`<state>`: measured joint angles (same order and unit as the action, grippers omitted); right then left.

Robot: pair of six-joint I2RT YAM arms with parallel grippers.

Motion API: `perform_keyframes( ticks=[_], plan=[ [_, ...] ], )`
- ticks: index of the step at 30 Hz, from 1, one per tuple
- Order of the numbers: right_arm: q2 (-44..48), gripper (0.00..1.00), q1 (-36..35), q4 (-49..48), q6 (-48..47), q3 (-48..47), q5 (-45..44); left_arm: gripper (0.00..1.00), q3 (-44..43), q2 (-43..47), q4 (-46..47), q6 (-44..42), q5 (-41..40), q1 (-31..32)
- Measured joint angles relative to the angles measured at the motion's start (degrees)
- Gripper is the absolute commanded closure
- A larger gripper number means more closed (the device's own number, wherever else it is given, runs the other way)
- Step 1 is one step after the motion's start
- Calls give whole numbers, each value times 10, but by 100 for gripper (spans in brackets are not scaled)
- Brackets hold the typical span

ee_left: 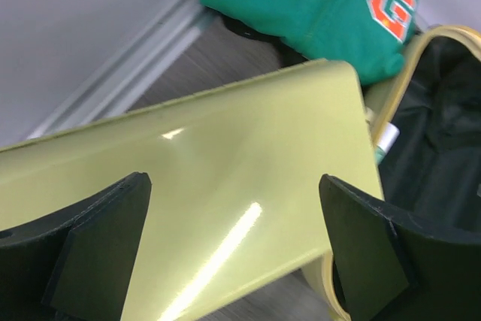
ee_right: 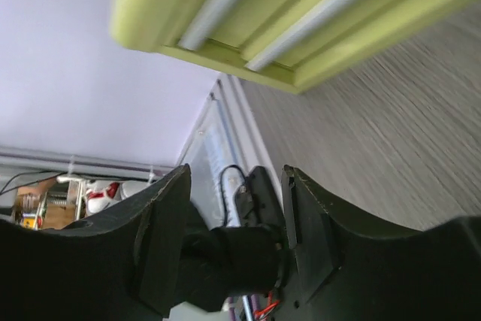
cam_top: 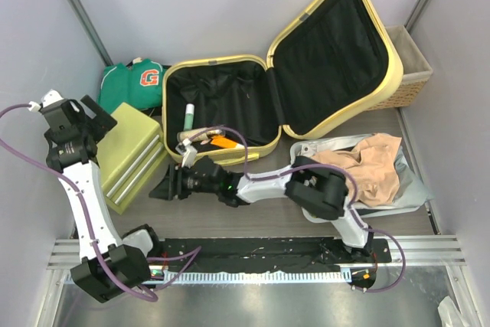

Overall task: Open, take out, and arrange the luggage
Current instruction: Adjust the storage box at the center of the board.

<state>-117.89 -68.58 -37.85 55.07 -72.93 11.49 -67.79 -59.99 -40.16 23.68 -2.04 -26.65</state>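
The luggage, a pale yellow hard-shell suitcase with black lining, lies open at the back centre, its lid propped up to the right. A green tube and an orange item lie inside. My left gripper hovers open over a yellow-green box left of the luggage. In the left wrist view its fingers straddle the box's top without touching it. My right gripper lies low, pointing left at the box's near side, open and empty.
A green jersey with an orange G lies behind the box. Beige clothing rests on a silver bag at the right. A wicker basket stands behind the lid. Grey walls close in on both sides.
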Motion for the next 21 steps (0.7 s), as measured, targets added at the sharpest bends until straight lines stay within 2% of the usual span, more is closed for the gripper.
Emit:
perform_keyframes(
  ticks=[5, 9, 12, 17, 21],
  plan=[
    [-91, 41, -16, -22, 63, -39, -59, 0, 2, 20, -2, 15, 70, 0],
    [-129, 43, -13, -57, 85, -68, -103, 0, 2, 33, -10, 19, 93, 0],
    [-176, 46, -5, -95, 103, -125, -120, 0, 1, 52, -18, 21, 97, 0],
    [-237, 45, 1, -181, 165, -195, -96, 0, -33, 70, -49, 26, 94, 0],
    [-278, 46, 14, -187, 203, -274, -54, 0, -58, 78, -61, 38, 97, 1]
  ],
)
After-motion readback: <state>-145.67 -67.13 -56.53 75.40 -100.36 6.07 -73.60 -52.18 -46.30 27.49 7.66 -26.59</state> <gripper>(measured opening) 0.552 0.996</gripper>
